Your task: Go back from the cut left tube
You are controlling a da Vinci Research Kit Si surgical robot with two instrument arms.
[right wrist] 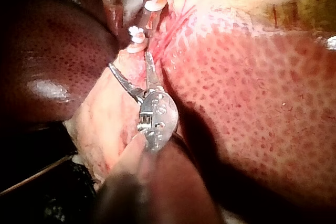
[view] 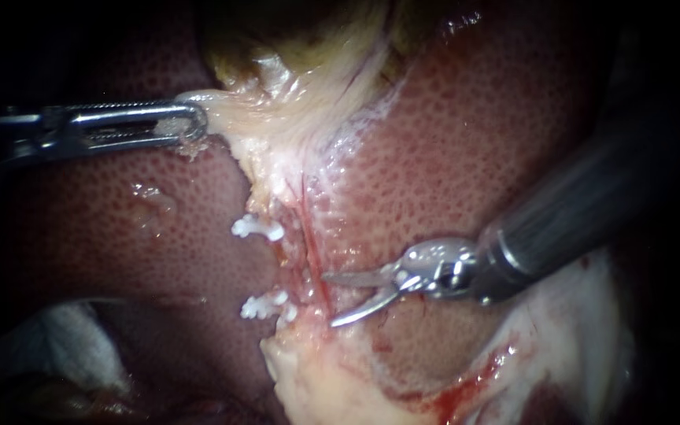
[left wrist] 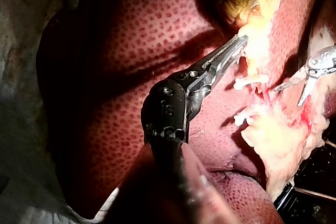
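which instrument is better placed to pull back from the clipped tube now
Right. The right instrument has open blades holding nothing, near the white clips; the left instrument is shut on gallbladder tissue.

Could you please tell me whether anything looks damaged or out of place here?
Nothing serious stands out. The upper clip and lower clip sit apart, neither visibly dislodged. The right instrument has open jaws beside them, holding nothing. Only a thin blood smear marks the pale tissue.

A surgical lab bench: bare liver (view: 497,134) with white cloth (view: 72,338)
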